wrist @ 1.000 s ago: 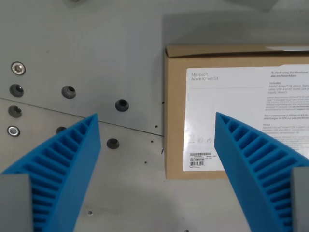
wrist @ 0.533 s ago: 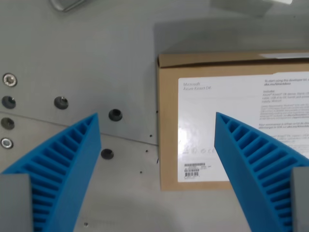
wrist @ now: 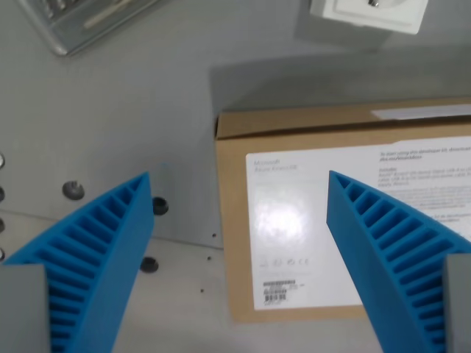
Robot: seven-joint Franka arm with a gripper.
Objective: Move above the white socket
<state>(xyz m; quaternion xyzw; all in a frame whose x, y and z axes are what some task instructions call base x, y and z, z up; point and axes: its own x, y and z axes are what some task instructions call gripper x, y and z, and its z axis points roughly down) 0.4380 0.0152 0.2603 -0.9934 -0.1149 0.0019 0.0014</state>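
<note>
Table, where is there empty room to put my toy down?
The biggest bare patch of the table lies between the metal tray at top left, the white socket at the top, and the cardboard box. The box fills the wrist view's right. Lower left is dotted with screw holes beside the open gripper.

Gripper spread wide, pointing down, nothing between the fingers

The gripper (wrist: 239,176) shows its two blue ribbed fingers, rising from the lower corners of the wrist view. One finger (wrist: 88,272) fills the wrist view's left, the other (wrist: 397,257) the wrist view's right, each tapering to a tip near mid-height. The jaws stand far apart, with a broad gap between the tips. A grey mount block sits at the base of each finger, cut off by the bottom edge.
</note>
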